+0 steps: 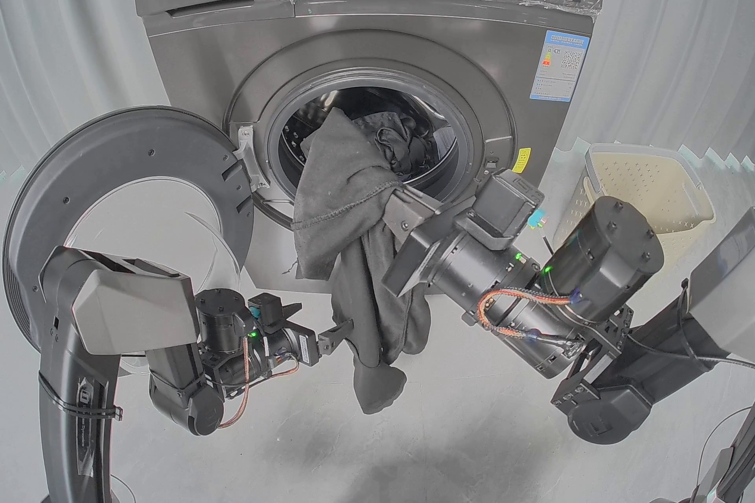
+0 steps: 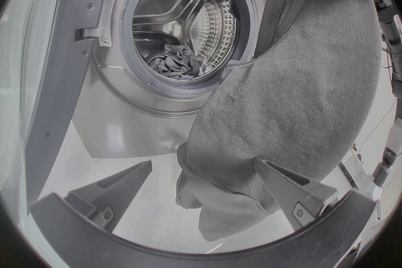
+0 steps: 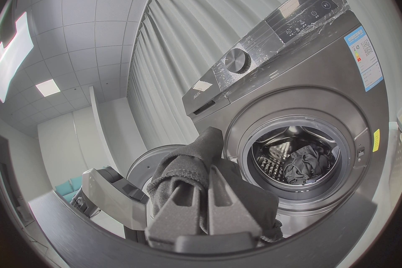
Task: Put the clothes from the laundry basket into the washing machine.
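The right arm's jaws are clamping the dark grey cloth garment (image 1: 346,214) just before the open mouth of the grey front-loading washing machine (image 1: 503,56). Most of the garment is hanging toward the floor (image 1: 472,434). The left arm's jaws are standing apart at the hanging tail. If released early, that tail is likely to end up draping outside the machine.

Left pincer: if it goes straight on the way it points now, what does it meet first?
The dark garment hanging from the right pincer; it hangs just ahead of the open left pincer, though depth is unclear.
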Motion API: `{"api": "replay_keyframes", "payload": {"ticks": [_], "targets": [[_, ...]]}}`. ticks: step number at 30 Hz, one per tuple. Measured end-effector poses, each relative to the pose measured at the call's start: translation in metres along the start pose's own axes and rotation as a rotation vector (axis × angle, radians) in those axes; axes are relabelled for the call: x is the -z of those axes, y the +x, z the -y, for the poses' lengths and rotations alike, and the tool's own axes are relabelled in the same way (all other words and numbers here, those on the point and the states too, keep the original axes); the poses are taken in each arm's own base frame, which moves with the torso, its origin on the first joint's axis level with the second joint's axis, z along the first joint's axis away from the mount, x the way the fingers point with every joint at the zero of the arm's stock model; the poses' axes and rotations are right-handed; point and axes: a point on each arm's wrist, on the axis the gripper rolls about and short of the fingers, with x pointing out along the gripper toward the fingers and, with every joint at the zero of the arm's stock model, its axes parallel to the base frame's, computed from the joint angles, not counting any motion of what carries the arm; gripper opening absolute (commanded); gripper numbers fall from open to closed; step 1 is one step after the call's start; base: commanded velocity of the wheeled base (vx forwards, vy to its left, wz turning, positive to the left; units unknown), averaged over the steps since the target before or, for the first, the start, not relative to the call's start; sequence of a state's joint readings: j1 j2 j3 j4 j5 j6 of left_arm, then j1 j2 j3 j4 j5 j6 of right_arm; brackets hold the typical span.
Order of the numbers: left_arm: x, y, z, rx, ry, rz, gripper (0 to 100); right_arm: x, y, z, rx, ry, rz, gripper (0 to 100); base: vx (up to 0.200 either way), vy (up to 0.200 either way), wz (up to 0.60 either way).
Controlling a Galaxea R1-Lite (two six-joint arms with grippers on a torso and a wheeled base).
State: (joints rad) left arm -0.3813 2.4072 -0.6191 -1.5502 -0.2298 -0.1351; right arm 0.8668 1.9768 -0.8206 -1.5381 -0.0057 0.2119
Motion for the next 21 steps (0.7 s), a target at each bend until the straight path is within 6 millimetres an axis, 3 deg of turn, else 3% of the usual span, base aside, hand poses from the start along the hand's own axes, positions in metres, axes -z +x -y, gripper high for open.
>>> {"api": "replay_keyframes", "payload": {"ticks": [12, 21], "targets": [[-0.001, 0.014, -0.013, -0.024, -0.002, 0.042, 100, 0.001, 0.0, -0.004, -0.01, 0.004, -0.002, 0, 0.0, 0.0, 0.0], [0.003, 0.019, -0.003, 0.006, 0.005, 0.032, 100, 0.001, 0.0, -0.006, -0.015, 0.006, -0.003, 0, 0.0, 0.0, 0.0]]}}
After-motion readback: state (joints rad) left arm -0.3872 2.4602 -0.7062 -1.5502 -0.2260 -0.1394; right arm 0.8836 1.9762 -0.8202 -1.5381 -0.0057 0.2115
